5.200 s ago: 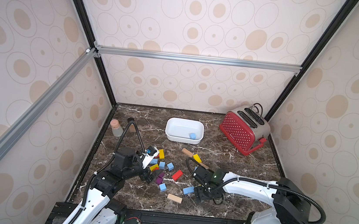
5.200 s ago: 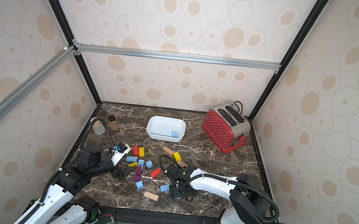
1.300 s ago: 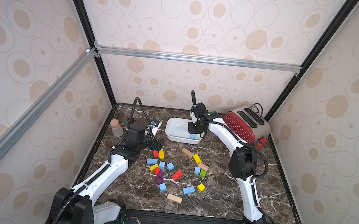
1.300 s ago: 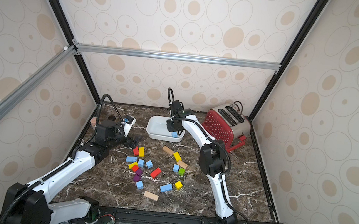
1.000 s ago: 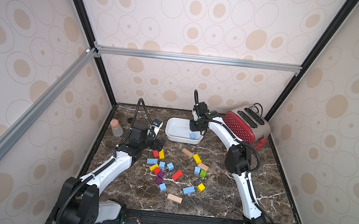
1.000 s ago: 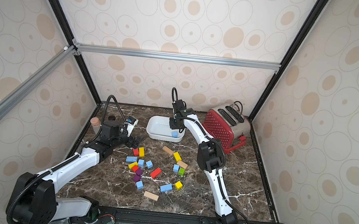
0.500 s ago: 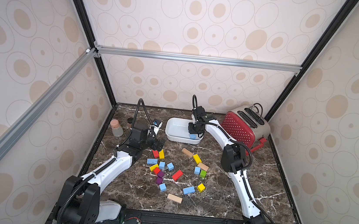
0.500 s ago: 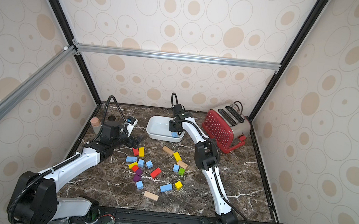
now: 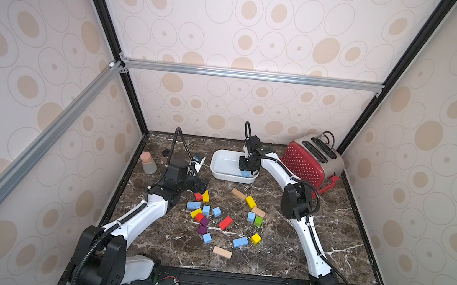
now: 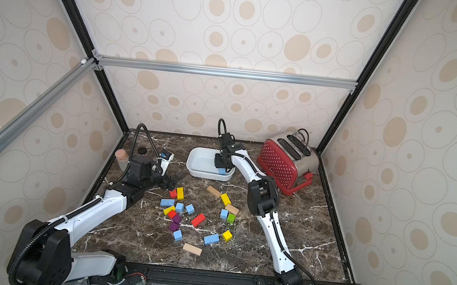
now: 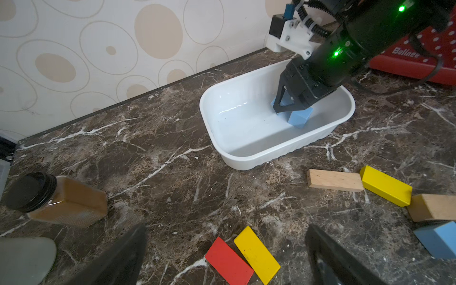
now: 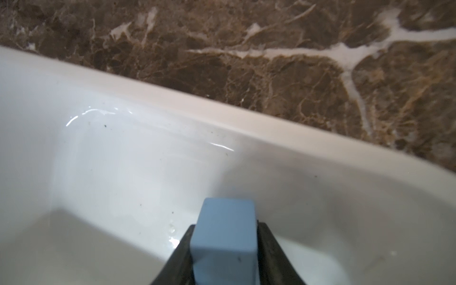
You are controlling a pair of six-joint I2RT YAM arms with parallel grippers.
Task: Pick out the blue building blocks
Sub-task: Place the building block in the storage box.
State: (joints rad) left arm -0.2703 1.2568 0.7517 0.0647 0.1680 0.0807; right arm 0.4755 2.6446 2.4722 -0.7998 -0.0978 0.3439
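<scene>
My right gripper [image 9: 245,168] [image 10: 220,164] reaches down into the white dish [image 9: 219,174] [image 11: 246,160], shut on a blue building block [image 12: 223,234] that sticks out past its fingertips [image 12: 265,232]. From the left wrist view that block [image 11: 299,117] sits low at the dish's right end. Several more blue blocks lie loose on the marble, among them a bar [image 9: 193,205], a cube [image 9: 251,216] and a front bar [image 9: 240,242] [image 10: 211,239]. My left gripper [image 9: 204,184] [image 11: 225,232] hangs open just above a red block [image 11: 228,261] and a yellow block [image 11: 256,254].
A red toaster [image 9: 310,164] stands at the back right. A spice jar [image 9: 148,163] [image 11: 61,197] is at the back left. Tan wooden bars [image 9: 222,252], purple cubes [image 9: 202,229], and yellow, red and green blocks are mixed in with the blue ones.
The right gripper has moved across into the dish with the blue block between its fingers. The left arm has moved toward the back.
</scene>
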